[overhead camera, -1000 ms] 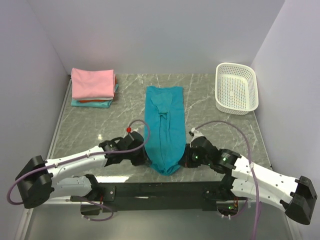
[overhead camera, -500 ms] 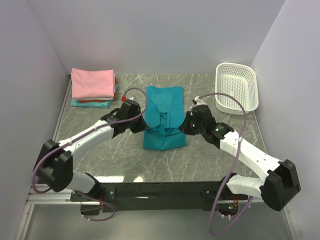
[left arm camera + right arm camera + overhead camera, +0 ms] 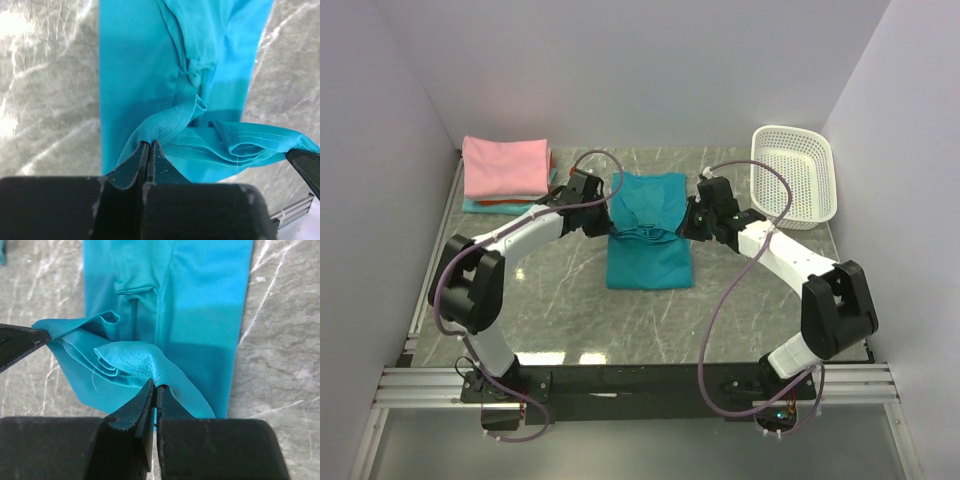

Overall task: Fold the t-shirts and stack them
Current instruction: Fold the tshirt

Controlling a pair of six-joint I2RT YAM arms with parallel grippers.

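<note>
Pinching the bunched hem of the teal-blue soft cloth t-shirt (image 3: 648,262), your left gripper (image 3: 148,146) and right gripper (image 3: 155,386) each clamp tight on one corner, holding it raised over the shirt's flat half on the grey marbled table (image 3: 560,290). Farther back, a folded pink-topped shirt stack (image 3: 505,165) sits left, a white plastic lattice basket (image 3: 792,176) right.

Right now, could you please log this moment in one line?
step: half-fold | left gripper: shut on teal t-shirt hem | right gripper: shut on same hem | hem: raised mid-shirt
</note>
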